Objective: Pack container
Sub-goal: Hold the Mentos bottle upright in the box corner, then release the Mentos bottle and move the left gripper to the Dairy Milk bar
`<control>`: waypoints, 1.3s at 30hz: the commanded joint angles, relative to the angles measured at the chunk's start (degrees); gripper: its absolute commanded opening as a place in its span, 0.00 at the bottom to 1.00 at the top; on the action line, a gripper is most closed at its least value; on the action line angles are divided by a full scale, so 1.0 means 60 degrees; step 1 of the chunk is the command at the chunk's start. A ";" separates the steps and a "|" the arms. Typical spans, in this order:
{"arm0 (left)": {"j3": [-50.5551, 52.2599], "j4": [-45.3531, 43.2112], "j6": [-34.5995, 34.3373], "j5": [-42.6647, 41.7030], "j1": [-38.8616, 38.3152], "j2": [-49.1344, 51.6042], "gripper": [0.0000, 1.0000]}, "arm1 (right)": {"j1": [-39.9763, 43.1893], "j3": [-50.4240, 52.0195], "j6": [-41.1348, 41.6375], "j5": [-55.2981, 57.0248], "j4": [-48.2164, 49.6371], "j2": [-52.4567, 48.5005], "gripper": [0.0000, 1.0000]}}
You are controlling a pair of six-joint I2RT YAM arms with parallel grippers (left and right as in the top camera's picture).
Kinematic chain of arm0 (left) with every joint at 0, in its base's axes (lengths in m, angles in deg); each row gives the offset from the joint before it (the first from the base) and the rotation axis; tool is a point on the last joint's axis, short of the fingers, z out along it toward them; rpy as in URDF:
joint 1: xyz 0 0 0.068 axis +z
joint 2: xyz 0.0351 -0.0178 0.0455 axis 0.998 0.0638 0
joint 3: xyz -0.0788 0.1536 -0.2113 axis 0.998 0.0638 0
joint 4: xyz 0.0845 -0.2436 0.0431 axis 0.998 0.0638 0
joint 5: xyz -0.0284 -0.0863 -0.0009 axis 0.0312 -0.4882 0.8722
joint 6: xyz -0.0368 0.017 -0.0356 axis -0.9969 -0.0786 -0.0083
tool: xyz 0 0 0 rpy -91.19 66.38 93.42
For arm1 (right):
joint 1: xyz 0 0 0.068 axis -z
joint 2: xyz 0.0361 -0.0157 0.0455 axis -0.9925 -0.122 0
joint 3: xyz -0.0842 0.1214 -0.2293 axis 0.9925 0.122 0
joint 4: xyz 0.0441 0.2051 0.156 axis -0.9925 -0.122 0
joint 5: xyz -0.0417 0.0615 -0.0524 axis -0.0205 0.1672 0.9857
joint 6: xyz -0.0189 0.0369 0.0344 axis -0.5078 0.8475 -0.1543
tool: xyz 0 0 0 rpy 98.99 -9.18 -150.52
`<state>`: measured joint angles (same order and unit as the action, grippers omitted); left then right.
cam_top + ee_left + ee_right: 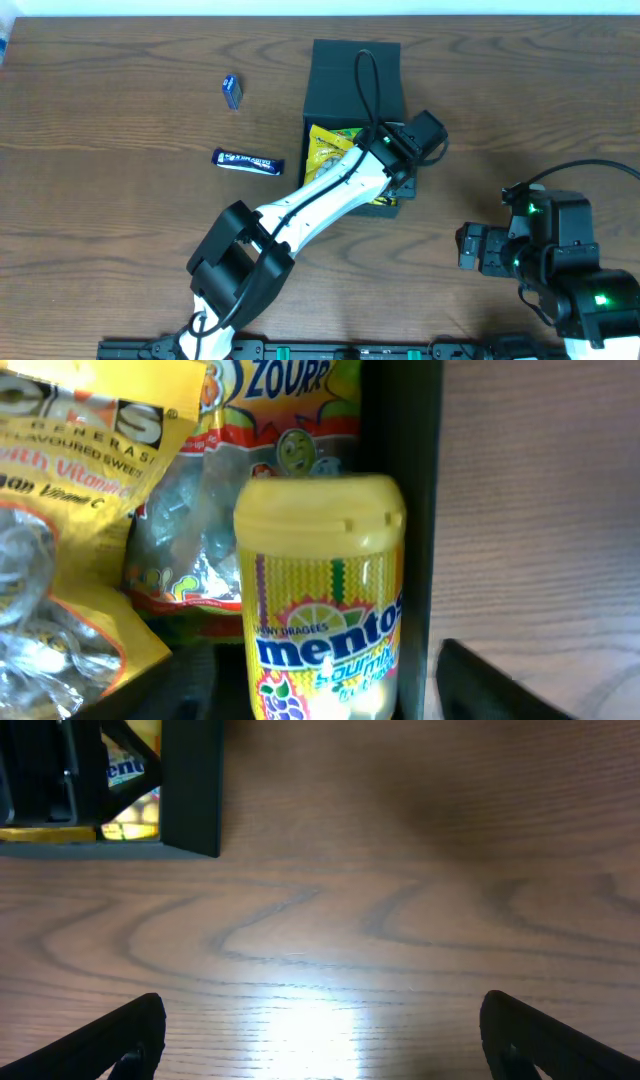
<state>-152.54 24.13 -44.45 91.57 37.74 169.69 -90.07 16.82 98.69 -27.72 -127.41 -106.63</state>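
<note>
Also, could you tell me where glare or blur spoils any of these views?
Right wrist view: bright glare on the table ahead of the open right gripper, its fingers dark and soft. Left wrist view: the Mentos bottle reads clearly, the yellow packet beside it looks softer. Overhead view: even and sharp.

I count one dark teal container (335, 80) on the table (120, 230). Inside it are one yellow Mentos bottle (320, 600) and two sweet bags (70, 490). Two blue packets lie outside: one small box (232, 91) and one long bar (247, 161).
</note>
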 commanded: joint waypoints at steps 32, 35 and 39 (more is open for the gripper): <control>0.0233 0.4120 -0.0069 0.3319 0.2703 -0.3657 0.96 | 0.0076 0.0004 0.0113 0.0000 0.0000 0.0058 0.99; 0.0688 0.3905 -0.0080 0.2983 0.3180 -0.3657 0.96 | 0.0076 0.0004 0.0113 0.0000 0.0000 0.0058 0.99; 0.1563 0.3388 -0.0750 0.1530 0.3672 -0.3657 0.96 | 0.0076 0.0004 0.0113 0.0000 0.0000 0.0058 0.99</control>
<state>-146.31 45.22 -45.31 106.72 58.02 147.87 -90.07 16.82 98.69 -27.72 -127.41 -106.63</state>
